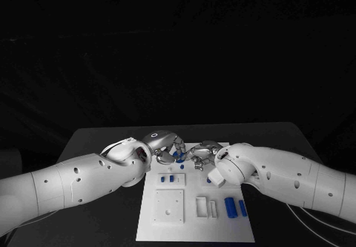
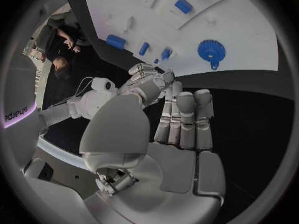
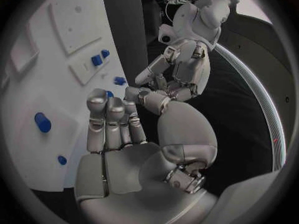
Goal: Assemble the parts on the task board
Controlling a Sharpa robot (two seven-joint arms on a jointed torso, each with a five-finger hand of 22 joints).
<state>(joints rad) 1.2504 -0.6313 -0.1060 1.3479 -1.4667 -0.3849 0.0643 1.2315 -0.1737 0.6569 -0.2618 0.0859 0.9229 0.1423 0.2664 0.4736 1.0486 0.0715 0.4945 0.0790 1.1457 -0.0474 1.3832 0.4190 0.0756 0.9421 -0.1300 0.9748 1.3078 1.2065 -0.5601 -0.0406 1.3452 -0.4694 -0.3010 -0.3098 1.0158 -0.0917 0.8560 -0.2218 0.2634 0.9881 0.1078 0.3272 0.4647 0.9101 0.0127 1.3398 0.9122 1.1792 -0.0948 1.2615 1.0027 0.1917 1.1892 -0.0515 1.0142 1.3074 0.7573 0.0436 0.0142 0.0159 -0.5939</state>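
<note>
Black surface [image 1: 104, 136] carries a white board [image 1: 194, 226]. Both hands, left [image 1: 164, 144] and right [image 1: 204, 154], meet over its far end; whether either holds anything, I cannot tell. Small blue parts [image 1: 231, 207], likely light, rigid, slippery, lie both near the fingers and well short of them; pinch across the sides.

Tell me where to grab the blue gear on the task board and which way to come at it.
Judging by the left wrist view, the blue gear lies flat on the task board, toothed rim exposed and board bare around it. Probably pinch it across the rim from above, fingers on opposite sides; its low, flat pose leaves little side wall to grip. The left hand hovers nearby.
</note>
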